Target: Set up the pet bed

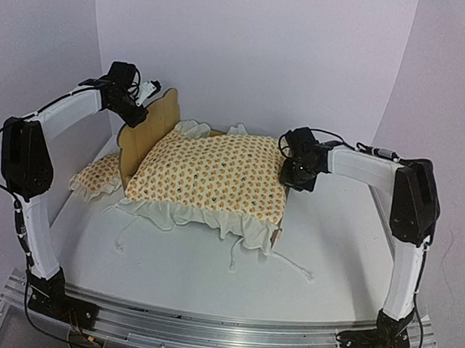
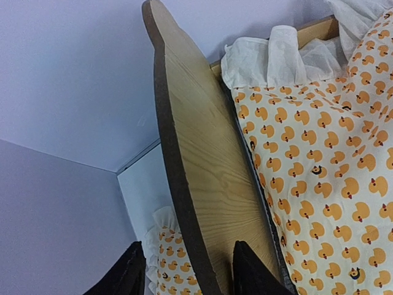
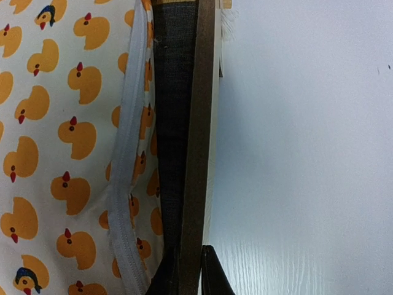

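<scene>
Top external: pet bed (image 1: 149,128) on table (image 1: 332,248), long axis left-right, headboard left; cushion (image 1: 208,172) hides most of frame; left gripper (image 2: 184,273) jaws apart astride headboard; right gripper (image 3: 189,275) pinches foot-end board edge.

top: high near-edge, whole pet bed (image 1: 151,130) | left wrist: close along headboard (image 2: 202,184) | right wrist: close along footboard (image 3: 196,123)

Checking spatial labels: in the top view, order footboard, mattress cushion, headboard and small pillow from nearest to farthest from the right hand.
1. Footboard: between the fingers of the right hand.
2. Duck-print mattress cushion: right beside it, to its left.
3. Headboard: at the opposite end.
4. Small ruffled pillow: beyond the headboard, far left.
</scene>
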`<action>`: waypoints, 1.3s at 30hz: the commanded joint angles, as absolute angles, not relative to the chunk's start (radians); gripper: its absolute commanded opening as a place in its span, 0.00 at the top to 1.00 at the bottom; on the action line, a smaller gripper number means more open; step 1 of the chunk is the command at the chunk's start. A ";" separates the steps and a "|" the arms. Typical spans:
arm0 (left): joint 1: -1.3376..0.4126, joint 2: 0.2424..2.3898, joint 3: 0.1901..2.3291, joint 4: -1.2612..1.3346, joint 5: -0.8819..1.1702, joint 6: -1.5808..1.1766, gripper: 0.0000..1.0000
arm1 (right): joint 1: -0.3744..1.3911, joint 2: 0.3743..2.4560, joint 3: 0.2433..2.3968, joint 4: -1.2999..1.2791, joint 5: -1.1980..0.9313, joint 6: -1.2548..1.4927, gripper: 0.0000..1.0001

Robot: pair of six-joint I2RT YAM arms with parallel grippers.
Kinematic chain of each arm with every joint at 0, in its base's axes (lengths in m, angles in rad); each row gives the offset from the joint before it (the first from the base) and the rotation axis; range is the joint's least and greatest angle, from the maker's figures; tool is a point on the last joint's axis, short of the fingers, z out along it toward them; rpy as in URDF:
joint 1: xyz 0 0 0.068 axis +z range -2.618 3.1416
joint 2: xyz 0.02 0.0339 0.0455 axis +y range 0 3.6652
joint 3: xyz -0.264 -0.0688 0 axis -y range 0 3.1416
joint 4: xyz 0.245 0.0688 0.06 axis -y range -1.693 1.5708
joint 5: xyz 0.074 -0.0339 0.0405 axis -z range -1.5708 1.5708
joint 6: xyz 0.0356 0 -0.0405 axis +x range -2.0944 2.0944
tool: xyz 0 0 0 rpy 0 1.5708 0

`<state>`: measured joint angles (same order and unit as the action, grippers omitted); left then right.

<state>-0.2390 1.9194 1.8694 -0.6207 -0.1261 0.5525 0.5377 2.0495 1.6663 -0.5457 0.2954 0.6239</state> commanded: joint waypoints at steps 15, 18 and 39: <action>-0.243 1.982 1.946 -0.539 0.326 0.691 0.83 | 1.123 1.621 1.377 -0.919 0.231 0.993 0.85; -0.268 2.028 2.007 -0.521 0.340 0.717 0.80 | 1.137 1.588 1.438 -1.040 0.211 0.981 0.67; -0.281 1.549 1.994 -0.990 0.445 0.652 0.23 | 0.498 2.088 2.209 -1.194 -0.016 0.195 0.29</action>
